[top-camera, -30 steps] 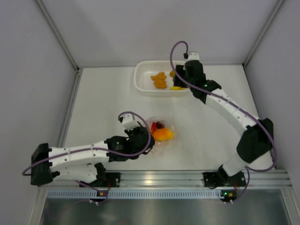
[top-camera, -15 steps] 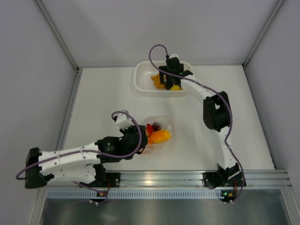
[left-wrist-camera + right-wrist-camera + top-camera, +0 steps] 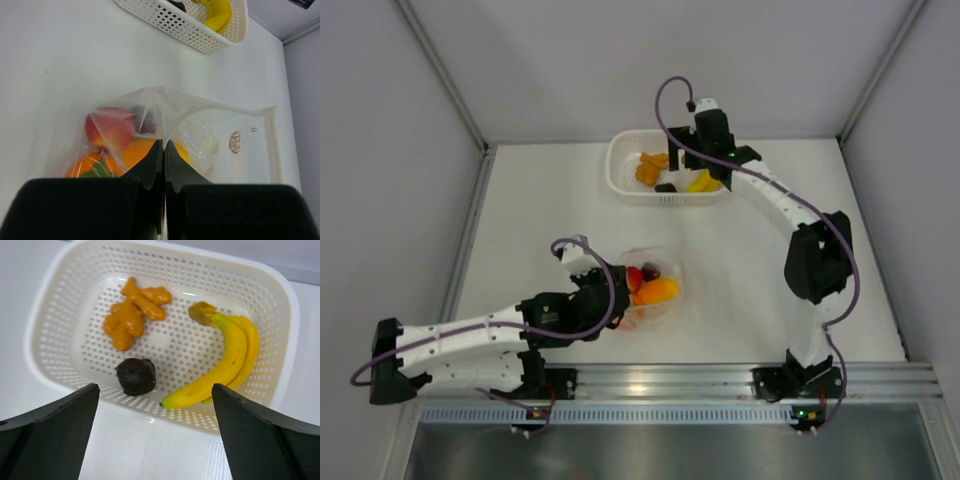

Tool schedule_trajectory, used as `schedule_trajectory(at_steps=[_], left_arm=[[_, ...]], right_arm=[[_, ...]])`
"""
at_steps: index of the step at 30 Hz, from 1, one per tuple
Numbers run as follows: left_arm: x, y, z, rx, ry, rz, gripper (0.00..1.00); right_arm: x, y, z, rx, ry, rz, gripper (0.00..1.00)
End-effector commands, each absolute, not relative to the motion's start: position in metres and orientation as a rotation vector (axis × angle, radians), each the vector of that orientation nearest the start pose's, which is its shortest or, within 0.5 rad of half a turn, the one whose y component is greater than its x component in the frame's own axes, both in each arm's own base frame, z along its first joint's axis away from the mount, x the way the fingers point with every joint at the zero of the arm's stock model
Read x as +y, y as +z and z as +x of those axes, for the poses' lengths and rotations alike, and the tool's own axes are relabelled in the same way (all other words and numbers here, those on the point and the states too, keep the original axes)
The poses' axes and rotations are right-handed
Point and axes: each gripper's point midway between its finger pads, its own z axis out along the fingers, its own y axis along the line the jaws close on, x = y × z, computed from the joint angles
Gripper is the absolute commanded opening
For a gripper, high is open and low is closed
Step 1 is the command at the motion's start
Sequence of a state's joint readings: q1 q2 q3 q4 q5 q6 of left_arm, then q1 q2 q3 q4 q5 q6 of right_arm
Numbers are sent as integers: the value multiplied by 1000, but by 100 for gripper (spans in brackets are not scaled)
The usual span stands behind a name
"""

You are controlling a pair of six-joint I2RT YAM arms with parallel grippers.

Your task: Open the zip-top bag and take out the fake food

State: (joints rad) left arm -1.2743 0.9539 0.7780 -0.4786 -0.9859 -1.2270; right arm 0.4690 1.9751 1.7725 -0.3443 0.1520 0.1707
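Since half a second ago my right arm has swung a little to the right above the white perforated plastic basket [image 3: 620,170]. A small dark toy lump [image 3: 136,376] now lies on the basket floor, where none showed a second ago. My right tool [image 3: 155,388] hovers over the basket's near rim with its two fingers spread wide apart, holding nothing. In the same basket, a pair of yellow plastic toy bananas [image 3: 230,365] joined at the stem curves along the right wall, its tip just beside the lump. A cluster of orange toy bits [image 3: 132,312] lies towards the far left.

My left tool [image 3: 164,146] is closed tight, its black fingers pressed together on a fold of the clear crinkly zip-top plastic bag [image 3: 225,125]. The bag rests on the white tabletop [image 3: 60,60], well apart from the basket and nearer my bases. It has slid slightly towards my left arm over the last second. Its film is pulled up into a ridge at my fingertips.

Inside the bag, at the left end, a red toy fruit [image 3: 107,127] sits next to a dark purple piece [image 3: 145,120]. An orange-yellow rounded toy fruit [image 3: 132,152] is just below them, and an orange and green piece [image 3: 95,167] is at the lower left. A white round dot [image 3: 209,146] shows on the bag's flat right half. I cannot tell whether the zip is open.
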Motion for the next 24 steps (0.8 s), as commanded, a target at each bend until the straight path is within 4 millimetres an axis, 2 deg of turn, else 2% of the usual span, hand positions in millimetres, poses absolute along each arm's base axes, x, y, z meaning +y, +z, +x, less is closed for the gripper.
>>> schedule_trajectory(at_steps=[1, 2, 3, 4, 5, 6, 8, 9, 11, 12, 13, 14, 16, 17, 18, 20, 21, 22, 24], left_arm=[[-225, 224, 205, 1856, -569, -481, 0], [-225, 227, 205, 1850, -573, -488, 0], [-225, 229, 207, 1841, -567, -492, 0], [-225, 231, 207, 1838, -568, -492, 0], [-225, 232, 208, 1835, -566, -494, 0], [-226, 235, 208, 1828, -573, -502, 0], [-227, 238, 209, 1826, -569, -500, 0], [-228, 242, 209, 1821, -576, -504, 0], [-228, 244, 210, 1817, -573, -501, 0], [-229, 247, 211, 1812, -577, -505, 0], [-230, 248, 211, 1811, -575, -504, 0], [-229, 249, 211, 1808, -575, -506, 0], [-231, 254, 212, 1801, -582, -512, 0], [-231, 255, 213, 1798, -579, -511, 0], [-232, 256, 213, 1796, -582, -512, 0], [-234, 262, 214, 1792, -586, -514, 0], [-235, 263, 214, 1790, -586, -514, 0], [-237, 267, 215, 1789, -593, -514, 0], [-240, 268, 216, 1789, -593, -514, 0]], right_arm=[[242, 276, 485, 1970, 453, -243, 95], [242, 282, 475, 1961, 482, -250, 89], [242, 306, 457, 1924, 541, -258, 87], [242, 297, 444, 1950, 583, -253, 84], [242, 301, 432, 1948, 615, -262, 78], [243, 319, 412, 1923, 670, -283, 78], [242, 311, 385, 1974, 715, -308, 74], [242, 327, 368, 1943, 753, -333, 73], [243, 322, 343, 1963, 783, -375, 70], [240, 336, 328, 1925, 800, -388, 69], [241, 328, 317, 1940, 810, -410, 68], [239, 333, 302, 1934, 815, -426, 66], [239, 326, 283, 1960, 823, -456, 63], [234, 331, 274, 1947, 817, -448, 62], [231, 322, 266, 1980, 809, -444, 61], [234, 326, 248, 1963, 845, -437, 58], [236, 321, 242, 1975, 865, -426, 57], [245, 322, 232, 1966, 895, -439, 52], [251, 320, 222, 1967, 919, -408, 48]])
